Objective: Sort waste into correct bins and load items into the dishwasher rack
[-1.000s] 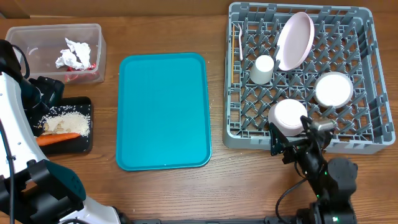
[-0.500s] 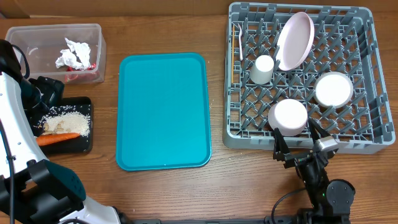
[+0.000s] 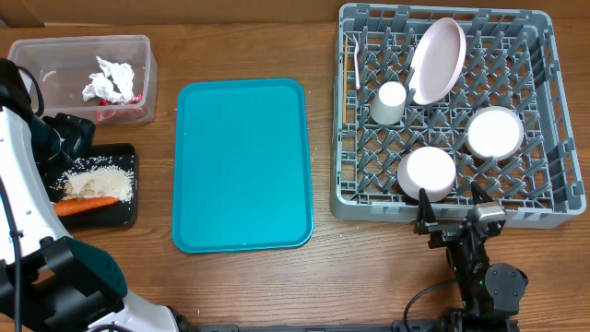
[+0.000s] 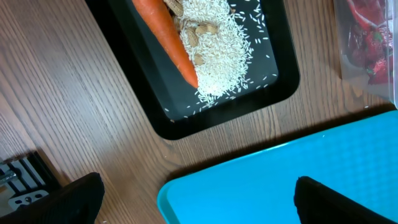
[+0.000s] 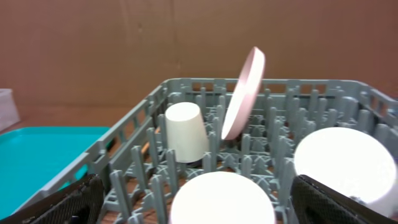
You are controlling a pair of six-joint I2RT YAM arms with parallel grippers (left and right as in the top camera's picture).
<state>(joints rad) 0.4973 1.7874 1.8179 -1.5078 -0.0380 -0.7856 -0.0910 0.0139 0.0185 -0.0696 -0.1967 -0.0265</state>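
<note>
The grey dishwasher rack (image 3: 553, 198) holds a pale pink plate (image 3: 436, 60) on edge, an upturned white cup (image 3: 389, 102) and two upturned white bowls (image 3: 495, 132) (image 3: 427, 172). My right gripper (image 3: 452, 210) is open and empty at the rack's front wall, just short of the near bowl (image 5: 221, 199). The black tray (image 3: 127, 217) holds a carrot (image 3: 85, 205), nuts (image 3: 92, 187) and rice (image 3: 109, 175). The clear tub (image 3: 55, 55) holds tissue (image 3: 109, 79) and a red wrapper (image 3: 115, 112). My left gripper (image 4: 199, 199) is open and empty beside the black tray (image 4: 186, 127).
A flat teal tray (image 3: 241, 164) lies between the bins and the rack. Its corner shows in the left wrist view (image 4: 261, 186). A thin utensil (image 3: 355, 65) stands in the rack's back left. My left arm (image 3: 23, 175) stands over the table's left edge.
My right gripper has drawn back from the near bowl towards the table's front edge. The bowl stays in the rack. The left arm has not moved.
</note>
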